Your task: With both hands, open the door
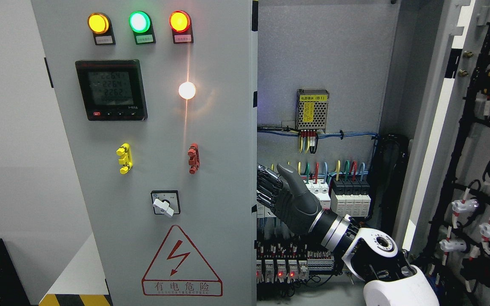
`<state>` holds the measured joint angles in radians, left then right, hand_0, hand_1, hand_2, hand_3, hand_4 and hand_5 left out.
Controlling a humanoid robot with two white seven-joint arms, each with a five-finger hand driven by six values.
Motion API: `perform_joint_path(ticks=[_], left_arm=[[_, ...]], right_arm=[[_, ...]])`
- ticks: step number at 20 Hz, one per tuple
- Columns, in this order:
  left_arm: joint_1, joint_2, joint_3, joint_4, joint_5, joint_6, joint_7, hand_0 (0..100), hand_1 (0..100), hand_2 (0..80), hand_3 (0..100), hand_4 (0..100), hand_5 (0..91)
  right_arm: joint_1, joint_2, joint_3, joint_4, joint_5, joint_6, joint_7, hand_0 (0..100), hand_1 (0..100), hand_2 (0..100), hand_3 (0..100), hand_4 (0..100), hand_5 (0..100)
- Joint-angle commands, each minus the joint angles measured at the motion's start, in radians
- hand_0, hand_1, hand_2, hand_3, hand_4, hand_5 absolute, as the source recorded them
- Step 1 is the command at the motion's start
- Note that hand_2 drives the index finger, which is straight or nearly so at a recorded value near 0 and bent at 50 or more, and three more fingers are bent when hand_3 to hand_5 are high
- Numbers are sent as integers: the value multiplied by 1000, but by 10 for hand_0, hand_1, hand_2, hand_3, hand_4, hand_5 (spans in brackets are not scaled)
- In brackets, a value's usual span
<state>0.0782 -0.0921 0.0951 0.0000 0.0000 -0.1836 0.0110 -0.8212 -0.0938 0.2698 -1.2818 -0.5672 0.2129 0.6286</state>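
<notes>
**Right hand at the edge of the closed cabinet door**

Nearest the camera, the white forearm of the right arm rises from the lower right corner, ending in the dark grey right hand (pixel 289 199). Its thumb points up and its fingers (pixel 267 185) reach left to the right edge of the left door (pixel 211 127), where their tips pass out of sight behind that edge. Whether they are clamped on the door edge or only lie against it cannot be told.

That grey door stands closed and faces the camera. It carries three lit indicator lamps along the top: yellow (pixel 98 23), green (pixel 139 22) and red-orange (pixel 180 21). Below them sits a digital meter (pixel 111 90), then a yellow handle (pixel 124 158) and a red handle (pixel 193 158), a rotary switch (pixel 165 204), and a triangular electric warning sign (pixel 181 265) near the bottom.

The right door (pixel 479 148) is swung open at the far right, its inner face lined with black cable bundles and white connectors. Between the doors the cabinet interior is exposed, with a perforated power supply (pixel 312 109), a row of circuit breakers (pixel 338 195) fed by coloured wires, and terminal blocks with small red lights low down.
</notes>
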Motion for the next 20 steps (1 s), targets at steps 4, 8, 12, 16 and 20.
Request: perform_joint_path(ticks=[4, 8, 12, 16, 20], left_arm=[[0, 0, 0, -18, -31, 0, 0, 0, 0, 0, 0, 0, 0], [0, 0, 0, -18, -31, 0, 0, 0, 0, 0, 0, 0, 0], [0, 0, 0, -18, -31, 0, 0, 0, 0, 0, 0, 0, 0], [0, 0, 0, -18, -31, 0, 0, 0, 0, 0, 0, 0, 0], [0, 0, 0, -18, -31, 0, 0, 0, 0, 0, 0, 0, 0]], right_arm=[[-7, 0, 28, 5, 1, 0, 0, 190, 0, 0, 0, 0, 0], [-21, 0, 28, 25, 1, 0, 0, 191, 0, 0, 0, 0, 0], [-27, 0, 28, 35, 0, 2, 2, 191, 0, 0, 0, 0, 0], [-27, 2, 29, 33, 0, 2, 5, 191, 0, 0, 0, 0, 0], [-27, -1, 29, 33, -2, 2, 25, 191, 0, 0, 0, 0, 0]])
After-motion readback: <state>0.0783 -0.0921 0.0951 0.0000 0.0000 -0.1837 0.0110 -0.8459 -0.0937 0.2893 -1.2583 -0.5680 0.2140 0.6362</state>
